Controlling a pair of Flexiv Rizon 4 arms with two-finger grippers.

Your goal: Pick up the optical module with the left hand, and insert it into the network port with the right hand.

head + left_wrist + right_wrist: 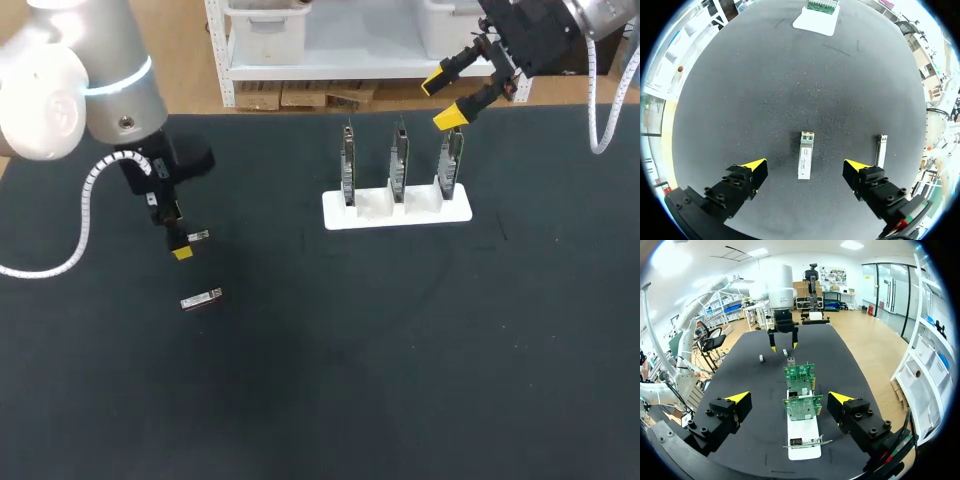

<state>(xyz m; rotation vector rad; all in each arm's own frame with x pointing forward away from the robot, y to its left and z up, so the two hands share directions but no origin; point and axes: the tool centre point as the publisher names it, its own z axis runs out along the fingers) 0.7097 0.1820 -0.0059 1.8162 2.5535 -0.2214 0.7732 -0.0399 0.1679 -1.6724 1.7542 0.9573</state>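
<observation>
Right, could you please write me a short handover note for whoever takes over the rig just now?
Left hand: open, over an optical module that lies flat on the table between its fingers, not gripped. A second module lies just outside one finger.
Right hand: open and empty, raised near the white stand holding three upright boards.
Done: nothing picked up yet.
Left: grip and lift the module, hand it to the right hand, insert it into a board's network port.
</observation>
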